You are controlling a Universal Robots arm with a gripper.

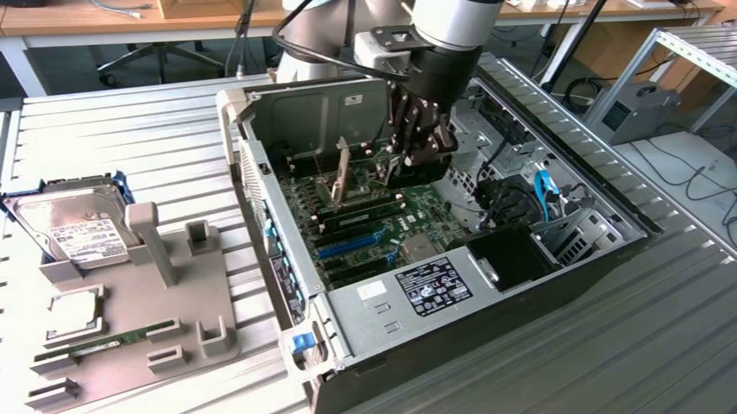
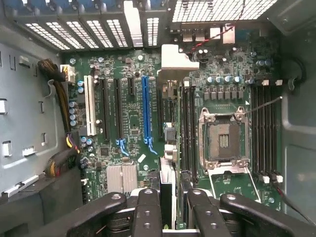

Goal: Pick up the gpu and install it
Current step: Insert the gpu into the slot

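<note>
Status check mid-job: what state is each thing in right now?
gripper: shut on the graphics card.
graphics card: held edge-on over the motherboard.
computer case: open, lying on its side.
processor socket: empty.
hard drive: outside the case, on the grey stand.

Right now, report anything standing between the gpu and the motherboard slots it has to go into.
Nothing visible. The tool holds the gpu edge-on over the motherboard, beside the blue slot; the slots in view look empty. The card hides whatever lies directly under it.
</note>
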